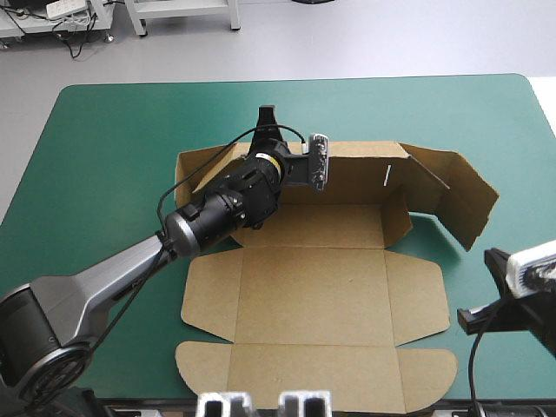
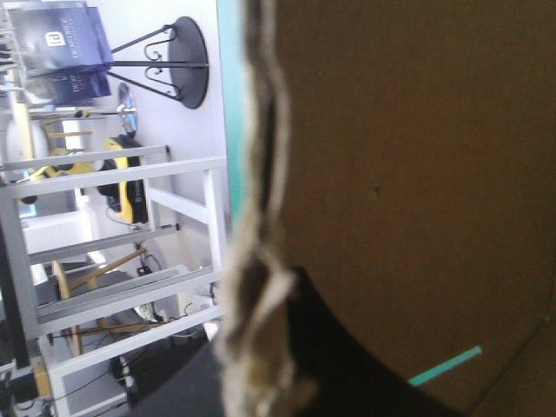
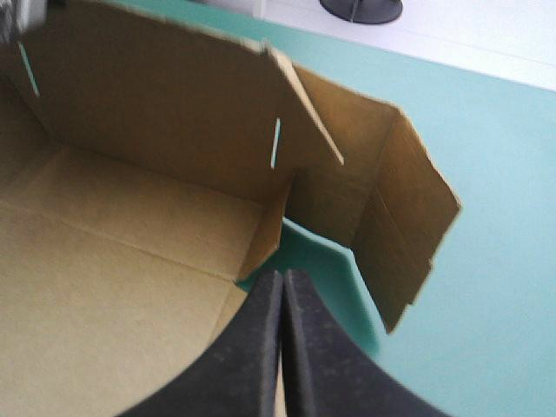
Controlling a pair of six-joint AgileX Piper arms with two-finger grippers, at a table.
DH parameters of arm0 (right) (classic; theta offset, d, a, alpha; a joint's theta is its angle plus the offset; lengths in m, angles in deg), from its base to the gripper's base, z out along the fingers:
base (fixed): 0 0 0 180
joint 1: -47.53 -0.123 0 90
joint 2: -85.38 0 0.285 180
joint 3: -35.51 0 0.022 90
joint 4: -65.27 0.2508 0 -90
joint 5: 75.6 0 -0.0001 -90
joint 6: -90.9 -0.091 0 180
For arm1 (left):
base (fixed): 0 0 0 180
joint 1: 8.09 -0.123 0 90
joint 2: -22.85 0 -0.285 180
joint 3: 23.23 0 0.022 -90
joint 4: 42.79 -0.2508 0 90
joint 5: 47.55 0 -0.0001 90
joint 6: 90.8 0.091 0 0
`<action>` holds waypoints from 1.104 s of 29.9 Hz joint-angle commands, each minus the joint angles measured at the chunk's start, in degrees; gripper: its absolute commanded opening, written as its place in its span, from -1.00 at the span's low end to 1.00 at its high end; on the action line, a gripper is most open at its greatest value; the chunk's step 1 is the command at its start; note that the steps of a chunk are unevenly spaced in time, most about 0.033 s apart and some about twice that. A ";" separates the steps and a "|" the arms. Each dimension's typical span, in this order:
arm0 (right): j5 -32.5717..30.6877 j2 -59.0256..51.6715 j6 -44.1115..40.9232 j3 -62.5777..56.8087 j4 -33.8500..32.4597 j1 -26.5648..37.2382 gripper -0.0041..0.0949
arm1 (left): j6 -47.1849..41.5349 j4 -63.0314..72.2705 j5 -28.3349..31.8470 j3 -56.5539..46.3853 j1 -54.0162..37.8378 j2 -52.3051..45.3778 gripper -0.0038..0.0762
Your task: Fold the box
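**Back wall held up; right-hand end not yet tucked**

The wide table with its teal-green cover (image 1: 104,130) carries the box (image 1: 313,295), a cut sheet of brown corrugated board. It lies mid-table and reaches almost to the near edge. By my reading, the step in hand is raising the walls.

The left gripper (image 1: 268,117) reaches across the floor panel to the long back wall (image 1: 356,169). Its black fin fingers are clamped on the wall's top edge with the board between them. The right gripper (image 3: 282,276) sits off the box's right near corner, its fingers pressed together in a pointed arch and holding nothing.

The next move probably falls to the right gripper: push the splayed side wing (image 1: 465,200) inward from outside while the left one steadies the back wall.

The board is matt and stiff, and it bends only along scored creases. The rounded-cornered lid panel (image 1: 313,378) lies flat at the front. A narrow slot (image 1: 388,174) is cut through the back wall. In the left wrist view, the raw fluted edge (image 2: 256,217) looks rough and frayed.
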 commanded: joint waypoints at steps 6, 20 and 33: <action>3.33 18.27 -0.18 19.95 6.17 -0.06 -0.93 | -24.29 -25.22 7.12 -11.16 2.35 -6.13 -0.93; 0.84 51.39 1.15 41.30 7.01 -0.06 -0.93 | -32.13 -35.62 7.74 -19.85 2.35 -5.87 -0.93; -6.92 73.29 3.28 52.69 6.41 -0.06 -0.93 | -32.13 -35.84 7.34 -19.85 2.35 -2.21 -0.93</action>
